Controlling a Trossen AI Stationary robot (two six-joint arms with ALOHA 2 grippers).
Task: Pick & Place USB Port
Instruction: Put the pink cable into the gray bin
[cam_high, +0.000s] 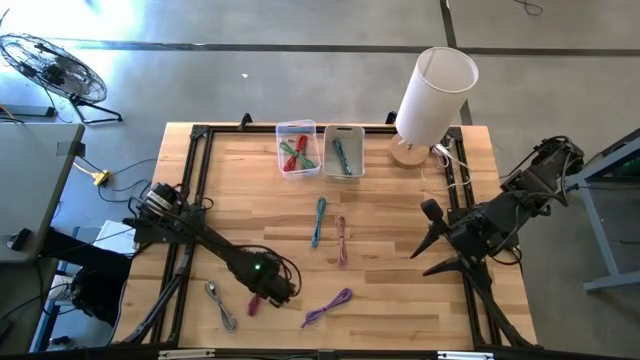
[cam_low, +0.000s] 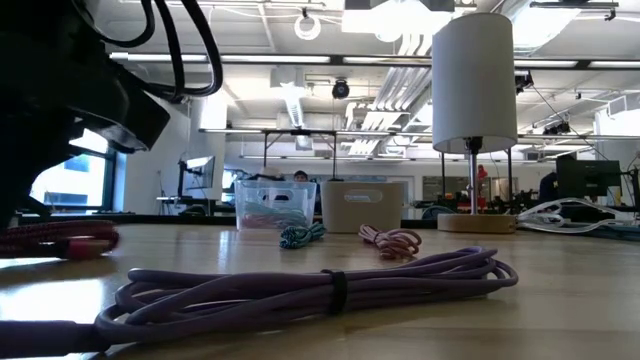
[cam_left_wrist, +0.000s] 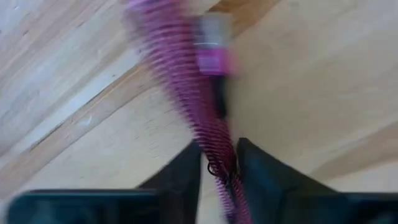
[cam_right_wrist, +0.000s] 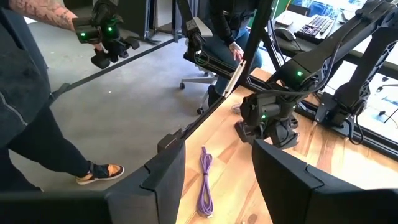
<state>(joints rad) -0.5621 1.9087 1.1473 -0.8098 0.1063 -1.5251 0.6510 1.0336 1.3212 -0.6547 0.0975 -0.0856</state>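
A magenta braided USB cable (cam_left_wrist: 186, 93) lies on the wooden table near its front left; its silver plug (cam_left_wrist: 211, 37) rests on the wood. My left gripper (cam_high: 264, 296) points down over the cable and is shut on it. The low view shows the same cable as a dark red bundle (cam_low: 60, 240) under the arm. My right gripper (cam_right_wrist: 217, 180) hangs open, high over the table's right side (cam_high: 428, 238), with nothing between its fingers. My left gripper pinches the magenta cable's braided strand (cam_left_wrist: 219, 163) between its two fingers (cam_left_wrist: 186, 171), a short way behind the plug. The fingers come from above, pointing down, one on each side of the strand. The cable still lies on the table.
A purple cable bundle (cam_high: 328, 307) lies just right of the left gripper and a grey cable (cam_high: 221, 303) just left of it. A teal cable (cam_high: 318, 220) and a pink cable (cam_high: 341, 240) lie mid-table. At the far edge stand a clear bin, a cream bin and a white lamp (cam_high: 430, 95).
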